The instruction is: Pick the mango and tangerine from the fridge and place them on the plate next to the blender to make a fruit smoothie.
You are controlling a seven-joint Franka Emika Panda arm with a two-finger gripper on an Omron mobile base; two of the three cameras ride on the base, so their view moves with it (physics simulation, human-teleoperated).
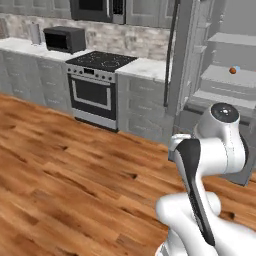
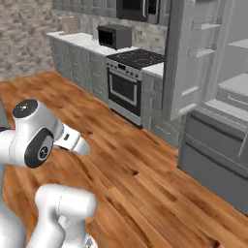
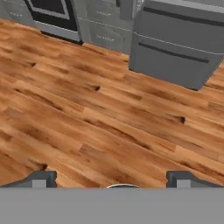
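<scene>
Hanging spread wide, the fingers point(image 3: 43, 178) hold nothing above the wood floor point(image 3: 87, 122).

Floor point(image 3: 96, 118) below my fingers point(image 3: 41, 178): warm wood planks, dark knots, slight sheen. Fridge point(image 3: 175, 48) ahead of my fingers: smooth matt grey, black bar handle point(image 1: 170, 55) glossy. Stove point(image 1: 95, 85) beyond: brushed steel look, dark glassy top. Wall point(image 1: 130, 40) behind it: rough pale stone. My arm point(image 1: 220, 150): glossy white plastic.
</scene>
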